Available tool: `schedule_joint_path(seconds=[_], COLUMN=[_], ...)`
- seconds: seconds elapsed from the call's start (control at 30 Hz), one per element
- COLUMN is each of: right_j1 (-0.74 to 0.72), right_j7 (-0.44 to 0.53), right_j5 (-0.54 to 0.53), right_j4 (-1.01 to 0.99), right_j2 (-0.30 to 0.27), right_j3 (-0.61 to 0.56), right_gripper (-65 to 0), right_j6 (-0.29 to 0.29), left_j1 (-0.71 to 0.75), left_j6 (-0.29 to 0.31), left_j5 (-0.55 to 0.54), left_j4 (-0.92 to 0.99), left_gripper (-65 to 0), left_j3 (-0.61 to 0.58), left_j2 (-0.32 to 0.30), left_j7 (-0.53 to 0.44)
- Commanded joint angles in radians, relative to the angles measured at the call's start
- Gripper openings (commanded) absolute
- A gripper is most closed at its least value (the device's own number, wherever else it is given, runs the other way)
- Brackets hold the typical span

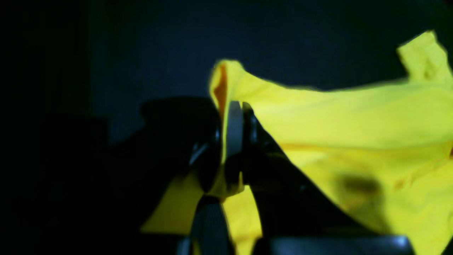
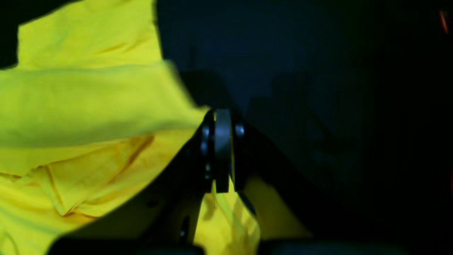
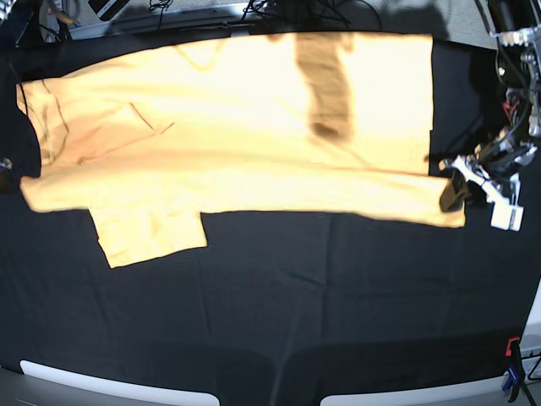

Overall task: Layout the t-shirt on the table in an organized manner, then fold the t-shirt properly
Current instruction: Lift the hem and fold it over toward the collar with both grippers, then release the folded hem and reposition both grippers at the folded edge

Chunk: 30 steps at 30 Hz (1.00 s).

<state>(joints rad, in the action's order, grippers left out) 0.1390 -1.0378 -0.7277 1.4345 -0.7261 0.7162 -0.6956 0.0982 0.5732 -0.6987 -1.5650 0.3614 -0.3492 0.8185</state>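
2 end effectors hold the t-shirt (image 3: 228, 127) at opposite ends of one long fold line, and that line is what the next move turns on. The garment lies spread across the far half of the counter (image 3: 279, 313), its long axis running side to side in the base view, with a sleeve (image 3: 148, 237) sticking out toward the near edge.

The left end effector (image 1: 233, 117) is clenched on a raised edge of yellow cloth, with the rest of the shirt stretching away to its right in the wrist view. In the base view it sits at the shirt's right corner (image 3: 456, 190).

The right end effector (image 2: 223, 141) is likewise clamped on cloth, the shirt lying to its left. In the base view it is at the far left edge and mostly out of frame.

Neither arm looks nearer; the fold probably needs both ends carried together across the short axis.
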Motion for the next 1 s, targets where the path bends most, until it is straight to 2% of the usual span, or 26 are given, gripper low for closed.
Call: schedule_joint_path(seconds=[0.0, 0.23, 0.4, 0.5, 0.67, 0.8, 0.83, 0.87, 0.97], right_j1=[0.009, 0.124, 0.146, 0.146, 0.143, 0.135, 0.128, 0.118, 0.067], right_j7=[0.016, 0.054, 0.087, 0.093, 0.096, 0.095, 0.095, 0.095, 0.095], right_j5=[-0.009, 0.017, 0.044, 0.043, 0.043, 0.043, 0.042, 0.037, -0.037], right_j4=[0.016, 0.016, 0.016, 0.016, 0.016, 0.016, 0.016, 0.016, 0.016], right_j2=[-0.028, 0.043, 0.092, 0.097, 0.097, 0.097, 0.097, 0.097, 0.097], right_j3=[0.019, 0.056, 0.056, 0.056, 0.056, 0.056, 0.056, 0.056, 0.056], right_gripper=[-65.0, -65.0, -65.0, -65.0, -65.0, -65.0, -61.6, -54.6, -36.6], right_j6=[-0.003, -0.003, -0.003, -0.003, -0.003, -0.003, -0.003, -0.003, -0.003], left_j1=[0.003, 0.103, 0.124, 0.124, 0.124, 0.126, 0.126, 0.126, 0.126], left_j6=[0.002, 0.002, 0.003, 0.003, 0.002, 0.002, 0.002, 0.003, 0.002], left_j5=[-0.021, -0.017, -0.016, 0.010, 0.125, 0.125, 0.125, 0.124, 0.122], left_j4=[-0.024, -0.031, -0.031, -0.031, -0.031, -0.031, -0.031, -0.031, -0.031], left_gripper=[-65.0, -65.0, -65.0, -65.0, -65.0, -65.0, -65.0, -65.0, -40.2], left_j3=[0.006, 0.006, 0.006, 0.006, 0.006, 0.006, 0.006, 0.006, 0.006], left_j2=[-0.014, -0.014, -0.014, -0.014, -0.014, -0.014, -0.014, -0.014, -0.014], left_j7=[-0.018, -0.017, 0.027, 0.030, 0.050, 0.082, 0.078, 0.078, 0.071])
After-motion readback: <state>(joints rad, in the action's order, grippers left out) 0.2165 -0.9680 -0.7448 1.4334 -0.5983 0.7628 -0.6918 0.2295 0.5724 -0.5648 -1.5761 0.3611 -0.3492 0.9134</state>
